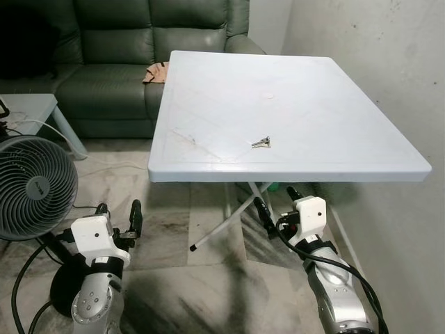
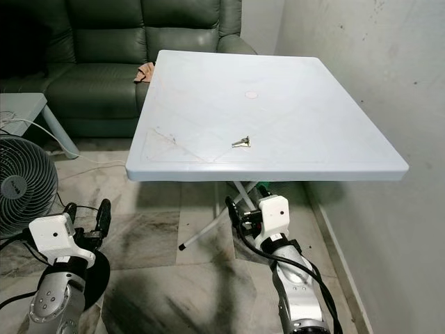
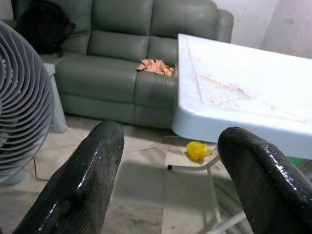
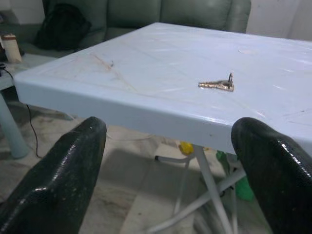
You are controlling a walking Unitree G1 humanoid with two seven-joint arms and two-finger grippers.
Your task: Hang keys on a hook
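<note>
A small bunch of keys lies flat on the pale blue table, near its front edge; it also shows as brass keys in the right wrist view. My right gripper is open, below and just in front of the table's front edge, under the keys. My left gripper is open too, held low over the floor off the table's front left corner. Nothing is between either pair of fingers.
A green sofa with an orange cloth stands behind the table. A floor fan is at my left, with cables on the floor. A white wall runs along the right. The table's folding legs stand underneath.
</note>
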